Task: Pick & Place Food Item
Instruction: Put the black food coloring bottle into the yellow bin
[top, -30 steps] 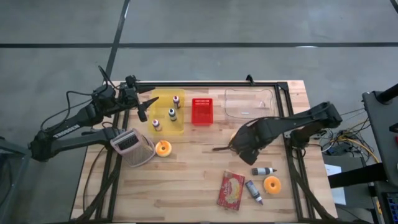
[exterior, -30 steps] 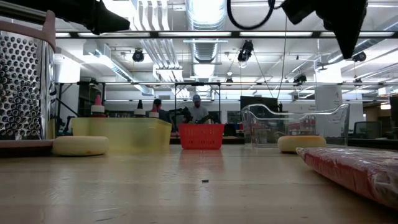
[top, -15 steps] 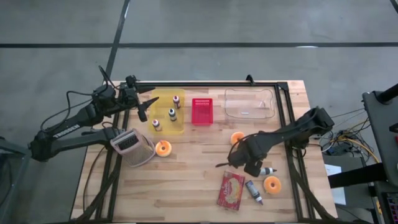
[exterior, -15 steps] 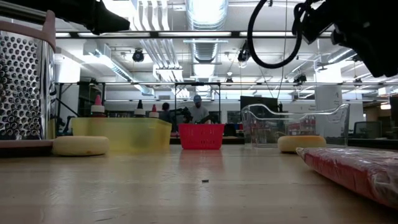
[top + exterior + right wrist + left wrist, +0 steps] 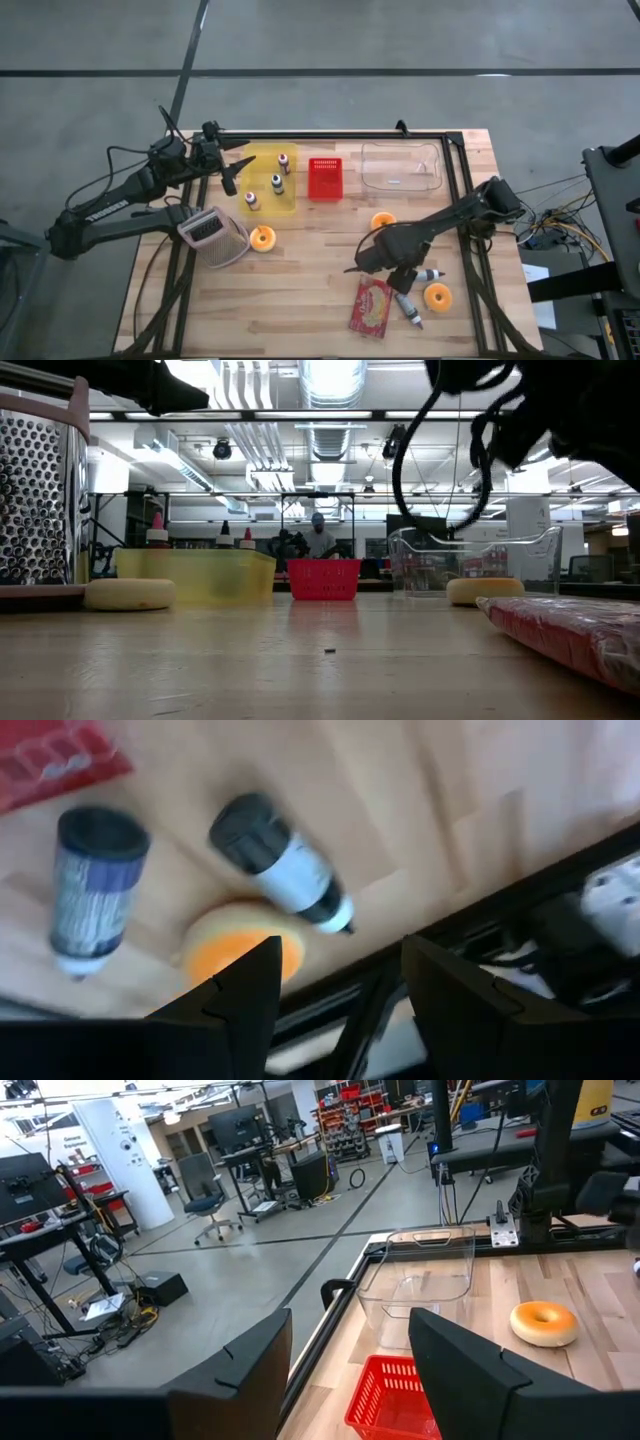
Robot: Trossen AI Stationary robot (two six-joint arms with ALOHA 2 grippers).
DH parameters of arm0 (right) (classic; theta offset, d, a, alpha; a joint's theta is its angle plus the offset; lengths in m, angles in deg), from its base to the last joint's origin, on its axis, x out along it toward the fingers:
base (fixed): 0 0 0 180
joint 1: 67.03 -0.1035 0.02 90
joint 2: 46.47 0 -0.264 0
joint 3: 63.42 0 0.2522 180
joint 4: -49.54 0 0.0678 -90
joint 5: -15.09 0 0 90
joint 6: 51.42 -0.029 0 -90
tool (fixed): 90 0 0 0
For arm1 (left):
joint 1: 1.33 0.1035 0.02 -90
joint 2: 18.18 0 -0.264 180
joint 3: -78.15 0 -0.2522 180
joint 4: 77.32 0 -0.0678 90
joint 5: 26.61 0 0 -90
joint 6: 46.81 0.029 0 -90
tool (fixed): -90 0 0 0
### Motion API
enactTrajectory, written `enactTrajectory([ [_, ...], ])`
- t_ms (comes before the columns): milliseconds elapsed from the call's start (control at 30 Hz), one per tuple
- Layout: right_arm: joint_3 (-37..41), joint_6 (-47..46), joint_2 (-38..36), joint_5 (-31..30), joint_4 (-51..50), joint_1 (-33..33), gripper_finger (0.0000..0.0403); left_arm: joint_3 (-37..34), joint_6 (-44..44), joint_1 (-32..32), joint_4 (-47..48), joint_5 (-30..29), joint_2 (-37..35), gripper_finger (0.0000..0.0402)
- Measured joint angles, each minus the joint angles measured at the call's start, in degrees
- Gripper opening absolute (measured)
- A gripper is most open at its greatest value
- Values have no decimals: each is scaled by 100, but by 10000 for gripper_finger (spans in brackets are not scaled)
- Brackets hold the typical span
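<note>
From above, I have the left gripper (image 5: 232, 176) parked at the frame's upper left beside the yellow bin (image 5: 270, 178), jaws spread with nothing between them. Below sits the grater (image 5: 213, 236), with a donut (image 5: 263, 237) just right of it. Right of centre, another donut (image 5: 382, 221) lies on the table (image 5: 310, 280). My right gripper (image 5: 362, 262) hovers lower right, jaws apart and empty, over the red packet (image 5: 371, 305), two bottles (image 5: 416, 290) and a third donut (image 5: 437, 296).
</note>
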Motion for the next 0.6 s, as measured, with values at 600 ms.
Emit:
enactTrajectory([
  [600,-407,31,1298,1150,-261,242,203,0,1,0,13,-1,0,207],
])
